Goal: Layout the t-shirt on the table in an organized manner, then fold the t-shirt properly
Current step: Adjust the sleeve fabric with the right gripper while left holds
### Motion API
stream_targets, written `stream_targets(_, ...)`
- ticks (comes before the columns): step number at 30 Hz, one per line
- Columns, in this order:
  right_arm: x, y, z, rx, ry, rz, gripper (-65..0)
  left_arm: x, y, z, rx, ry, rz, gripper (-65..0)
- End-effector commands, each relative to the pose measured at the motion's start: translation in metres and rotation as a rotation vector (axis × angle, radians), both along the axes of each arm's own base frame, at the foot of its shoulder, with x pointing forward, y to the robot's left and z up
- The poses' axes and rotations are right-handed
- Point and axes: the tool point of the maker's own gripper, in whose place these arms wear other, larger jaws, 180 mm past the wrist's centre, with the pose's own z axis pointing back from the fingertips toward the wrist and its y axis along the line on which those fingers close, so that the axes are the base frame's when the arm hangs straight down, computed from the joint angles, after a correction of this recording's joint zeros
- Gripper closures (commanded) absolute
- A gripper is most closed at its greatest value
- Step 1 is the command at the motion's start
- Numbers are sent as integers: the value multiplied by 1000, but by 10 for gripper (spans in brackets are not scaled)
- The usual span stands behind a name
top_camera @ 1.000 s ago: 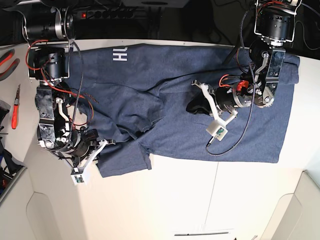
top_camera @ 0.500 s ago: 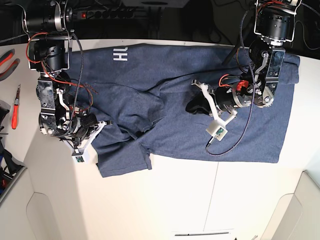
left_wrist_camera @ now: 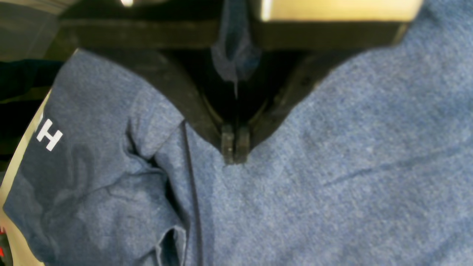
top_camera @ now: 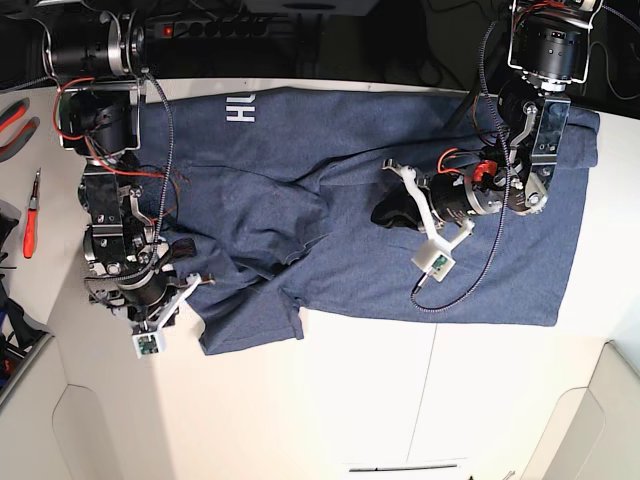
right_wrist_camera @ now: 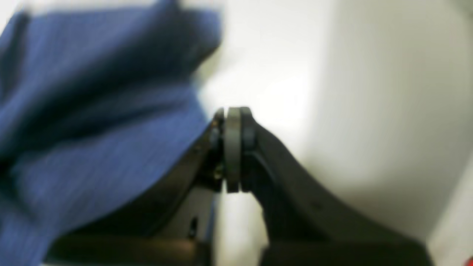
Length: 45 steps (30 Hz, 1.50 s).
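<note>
One shirt (top_camera: 380,200) lies spread across the far half of the counter (top_camera: 400,400), wide side to side but not yet flat: its body reaches from the white lettering (top_camera: 240,108) at the far left to the right edge, while a rumpled flap of cloth hangs toward the near edge at left and creases run through the middle. That unevenness suggests the layout step is not finished, and both arms sit where they would help to straighten it. The left end effector (left_wrist_camera: 235,147) hovers near the shirt's centre with its tips together; the left wrist view shows the blue cloth beneath through the gap between the fingers above the tips, so it holds none of the shirt, and is probably there to lift or drag the bunched middle outward. The right end effector (right_wrist_camera: 233,147) sits at the shirt's near-left edge, its pads pressed together. In the blurred right wrist view the cloth lies just beside the tips and bare counter is behind them, so whether any fabric is caught there cannot be told; nothing visible sits between the pads. By count: one shirt, one counter, two arms with one end effector each, and one short run of white letters showing. Off the cloth at the far left lie red-handled tools (top_camera: 30,215), at least two, well apart from the work.
</note>
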Motion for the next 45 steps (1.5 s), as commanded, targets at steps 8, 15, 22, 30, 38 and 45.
stream_targets(8,55,8,47,83,-138,23,0,12,-1,15,-29,-50,3,0)
stream_targets(15,0,27,11,145,292,81,0,13,0,15,-20,-57,3,0)
stream_targets(22,-17,42,51,170,246,125,0,13,0,15,-21,-58,3,0)
stream_targets(30,-43,37,33,131,397,117,0,13,0,15,-22,-59,3,0)
stream_targets(38,-67,28,-34,144,532,76,0,13,0,15,-22,-59,3,0)
stream_targets(45,-70,14,-57,59,516,66,0,13,0,15,-22,-59,3,0)
